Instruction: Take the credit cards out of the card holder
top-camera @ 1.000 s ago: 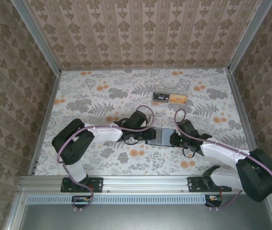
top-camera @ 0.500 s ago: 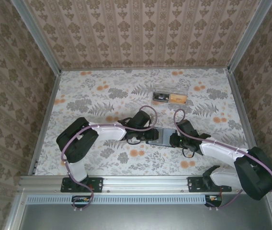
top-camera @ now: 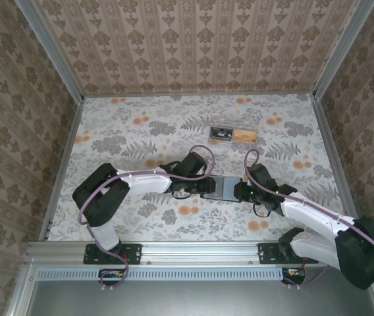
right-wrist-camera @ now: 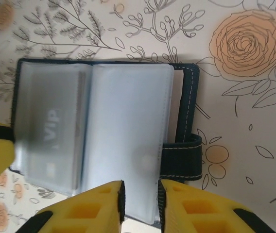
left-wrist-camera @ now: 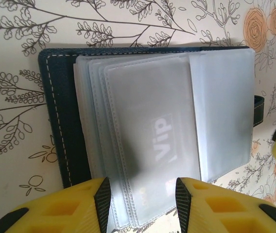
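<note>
Lying open on a floral-patterned table (top-camera: pixel 134 128), a flat navy-blue bifold card holder (top-camera: pixel 221 187); wrist views add clear plastic sleeves (left-wrist-camera: pixel 220 107) and a VIP card (left-wrist-camera: pixel 160 141); left gripper (left-wrist-camera: pixel 142 194) jaws wide apart, right gripper (right-wrist-camera: pixel 140 194) narrowly apart.

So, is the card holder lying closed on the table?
No, the card holder lies open, its clear sleeves fanned out, one showing a VIP card.
</note>
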